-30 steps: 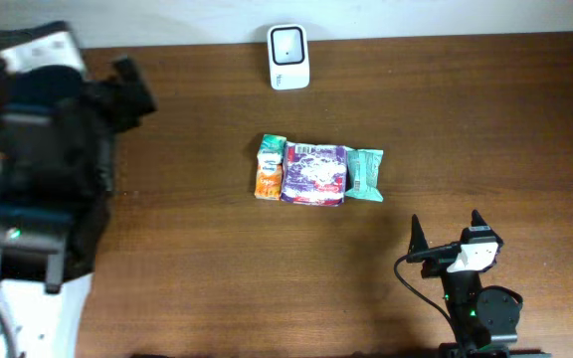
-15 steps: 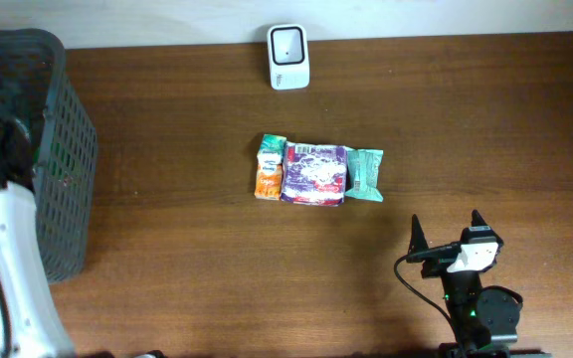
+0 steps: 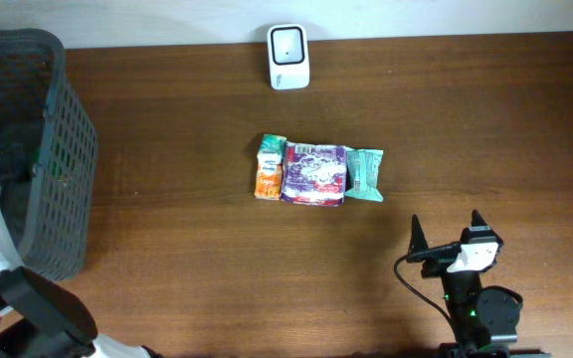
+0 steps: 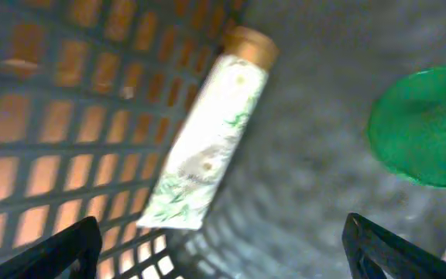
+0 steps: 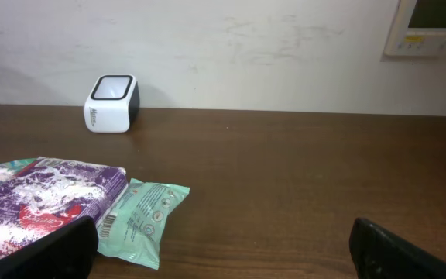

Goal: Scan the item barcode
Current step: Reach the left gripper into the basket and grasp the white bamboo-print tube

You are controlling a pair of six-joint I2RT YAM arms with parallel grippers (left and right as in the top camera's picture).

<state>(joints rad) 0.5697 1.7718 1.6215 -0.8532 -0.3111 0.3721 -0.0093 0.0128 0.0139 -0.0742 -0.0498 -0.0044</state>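
Green pack (image 3: 365,174) lies mid-tabletop (image 3: 187,229), long axis twd scanner (image 3: 288,57), ahead-left of R end effector (image 3: 446,225), the nearer arm; jaws spread, empty. L end effector (image 4: 219,248) spread too, empty, over basket (image 3: 78,129).

Blurred tube (image 4: 207,147) against blurred basket mesh (image 4: 60,93); green disc (image 4: 424,128) and purple pack (image 5: 37,201) partly beyond picture edges.
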